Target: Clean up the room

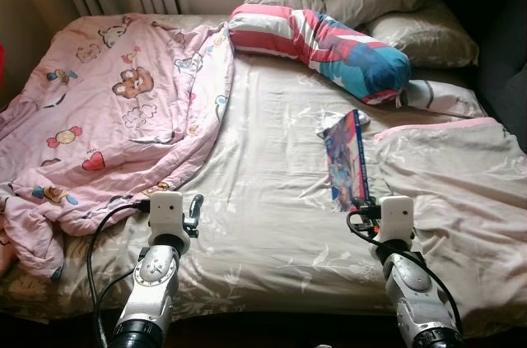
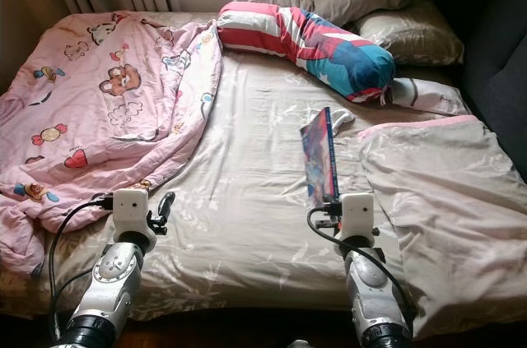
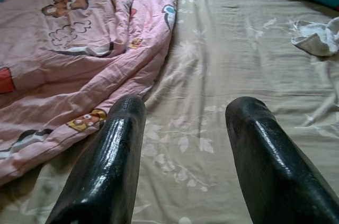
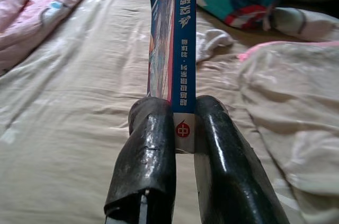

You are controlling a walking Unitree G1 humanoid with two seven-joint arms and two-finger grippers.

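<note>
- Pink quilt [image 1: 115,109] is heaped left of the book.
- Left gripper [image 3: 183,123] is held wide, empty, near the quilt's edge.
- Book [image 1: 346,159] is pinched at its spine by the right gripper [image 4: 183,123], above the sheet [image 1: 263,192].
- Risk: thin grip, so the book may be swung loose or dropped.

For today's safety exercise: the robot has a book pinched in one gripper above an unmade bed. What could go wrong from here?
1. The right gripper clamps only the bottom end of the book, at its spine, so the book might tip or slip out.
2. If it falls, it could land on the white cloth or the bedsheet, adding to the mess.
</note>
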